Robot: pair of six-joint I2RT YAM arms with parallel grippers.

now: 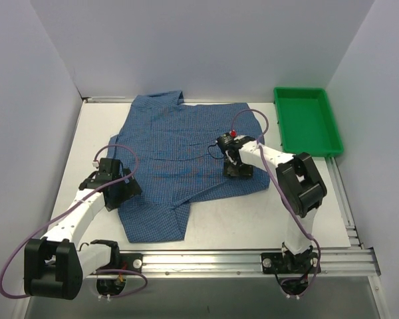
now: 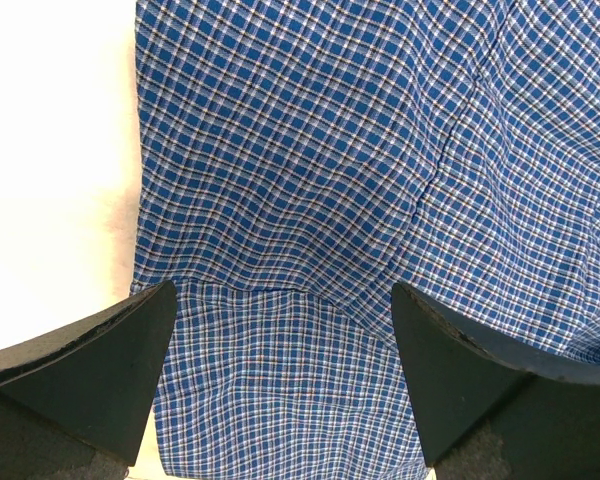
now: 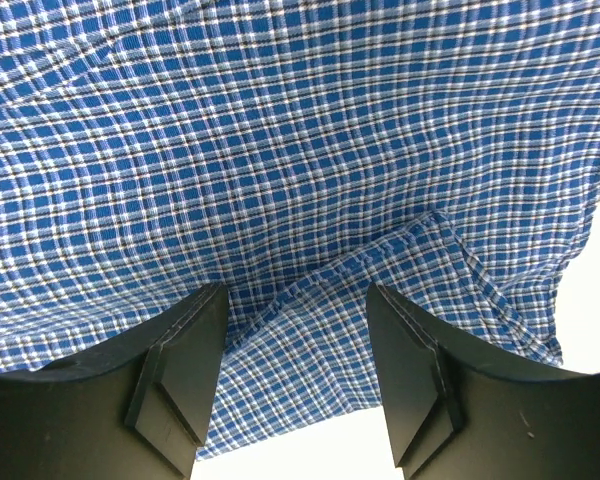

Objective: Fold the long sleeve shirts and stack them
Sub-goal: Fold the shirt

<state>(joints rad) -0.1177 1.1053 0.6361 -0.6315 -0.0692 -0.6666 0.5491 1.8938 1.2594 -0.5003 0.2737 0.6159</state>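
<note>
On the table [image 1: 253, 219]: the shirt [image 1: 179, 153] lies spread across the middle, collar end at 9 o'clock, one sleeve trailing toward 7 o'clock.
Progress: early, by my read. The body looks opened out flat, with a bit of cloth turned over at the 4 o'clock edge. I see no neat folded packet and no stack, and only one shirt is in view.
Left to do: I'd say sides and sleeves in, then the length folded, then the stacking.
Left arm: reaching up from 7 o'clock to the shirt's 9 o'clock edge, wrist tipped down at the cloth.
Left gripper [image 2: 283, 295]: fingers [image 2: 90, 370] spread wide, straddling the shirt's edge, one over bare table and one over cloth. Nothing is pinched.
Right arm: elbow bent out at 4 o'clock, forearm coming back toward the centre, wrist pointing down.
Right gripper [image 3: 297, 295]: fingers [image 3: 180, 370] partway apart, and a hemmed flap lies between them. I see no squeeze on it.
Tray [image 1: 278, 123]: green, at 1 o'clock, near the shirt's far corner but apart from it.
</note>
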